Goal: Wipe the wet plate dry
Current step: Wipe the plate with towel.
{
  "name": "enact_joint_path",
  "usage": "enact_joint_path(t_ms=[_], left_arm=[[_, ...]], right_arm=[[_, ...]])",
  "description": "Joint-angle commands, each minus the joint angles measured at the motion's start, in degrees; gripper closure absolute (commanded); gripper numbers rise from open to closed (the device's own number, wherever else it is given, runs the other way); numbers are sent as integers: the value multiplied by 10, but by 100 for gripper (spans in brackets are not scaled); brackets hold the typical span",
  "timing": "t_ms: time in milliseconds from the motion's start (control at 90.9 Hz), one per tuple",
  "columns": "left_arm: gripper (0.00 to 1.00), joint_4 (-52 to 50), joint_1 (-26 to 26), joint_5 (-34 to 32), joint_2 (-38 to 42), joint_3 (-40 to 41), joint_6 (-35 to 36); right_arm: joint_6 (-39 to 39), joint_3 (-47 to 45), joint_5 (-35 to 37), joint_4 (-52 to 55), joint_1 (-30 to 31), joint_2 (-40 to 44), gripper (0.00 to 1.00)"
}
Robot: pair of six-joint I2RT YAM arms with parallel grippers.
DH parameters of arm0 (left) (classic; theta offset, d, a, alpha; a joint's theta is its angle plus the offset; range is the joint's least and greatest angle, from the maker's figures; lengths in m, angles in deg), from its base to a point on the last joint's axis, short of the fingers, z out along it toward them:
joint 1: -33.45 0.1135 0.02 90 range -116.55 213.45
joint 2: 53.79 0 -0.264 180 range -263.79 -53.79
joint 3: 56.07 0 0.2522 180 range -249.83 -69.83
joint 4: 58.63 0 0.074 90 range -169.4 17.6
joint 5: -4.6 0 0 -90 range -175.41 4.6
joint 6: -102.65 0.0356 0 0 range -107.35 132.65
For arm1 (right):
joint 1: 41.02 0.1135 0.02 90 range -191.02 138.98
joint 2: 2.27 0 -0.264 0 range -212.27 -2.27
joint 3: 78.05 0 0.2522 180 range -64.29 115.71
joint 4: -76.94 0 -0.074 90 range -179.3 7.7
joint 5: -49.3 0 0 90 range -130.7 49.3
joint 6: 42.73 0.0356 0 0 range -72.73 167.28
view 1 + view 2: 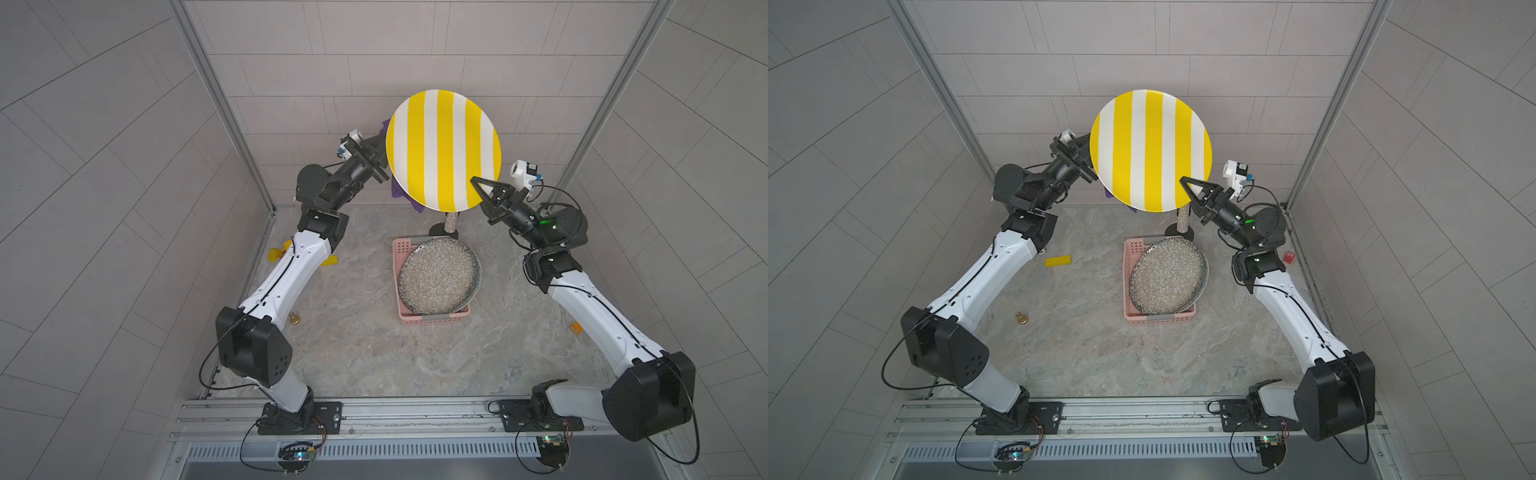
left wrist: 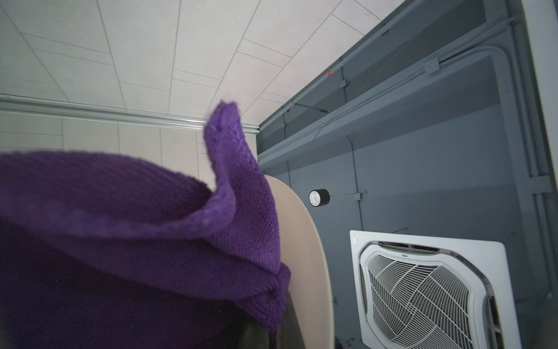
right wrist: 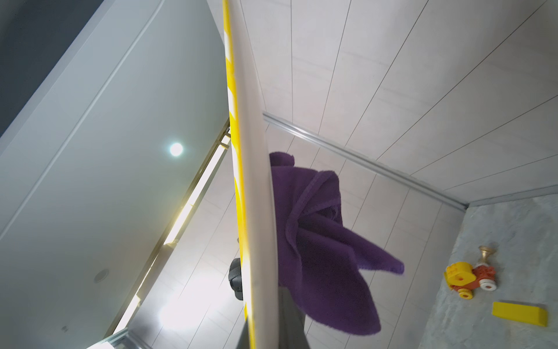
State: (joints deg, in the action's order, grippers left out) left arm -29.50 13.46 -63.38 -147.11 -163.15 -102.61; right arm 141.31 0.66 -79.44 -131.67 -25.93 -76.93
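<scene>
**Right claw** (image 1: 478, 185): clamped on the rim of the striped plate (image 1: 440, 149). One finger lies over the yellow-and-white face and the other on the plain back, as the right wrist view confirms. The plate is raised well clear of the table (image 1: 353, 332), its face turned up toward the top views. It extends from this claw across to the left claw (image 1: 374, 162).

**Left claw:** the fingertips are hidden behind the plate's edge in both top views and buried under fabric in the left wrist view. The jaws are together, gripping the purple cloth (image 2: 120, 241). The cloth is bunched over this claw and lies against the plate's back. Its corners show past the rim in both top views.

**Surroundings:** below the right claw, toward the left one, a pink basket (image 1: 405, 249) sits on the table. A speckled plate (image 1: 438, 276) leans tilted in it. A speckled post on a black base (image 1: 451, 220) stands beneath the held plate's lower rim, near the right claw.
</scene>
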Motion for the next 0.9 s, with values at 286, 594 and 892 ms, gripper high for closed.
enact_joint_path(t_ms=[286, 594, 892], left_arm=[[100, 93, -110, -40, -16, -53, -101], [100, 95, -87, -66, -17, -70, -85], [100, 72, -128, -15, -20, -83, -45]], right_arm=[[44, 232, 54, -87, -24, -154, 100], [50, 24, 15, -121, -5, -28, 100], [-26, 135, 88, -61, 65, -88, 100]])
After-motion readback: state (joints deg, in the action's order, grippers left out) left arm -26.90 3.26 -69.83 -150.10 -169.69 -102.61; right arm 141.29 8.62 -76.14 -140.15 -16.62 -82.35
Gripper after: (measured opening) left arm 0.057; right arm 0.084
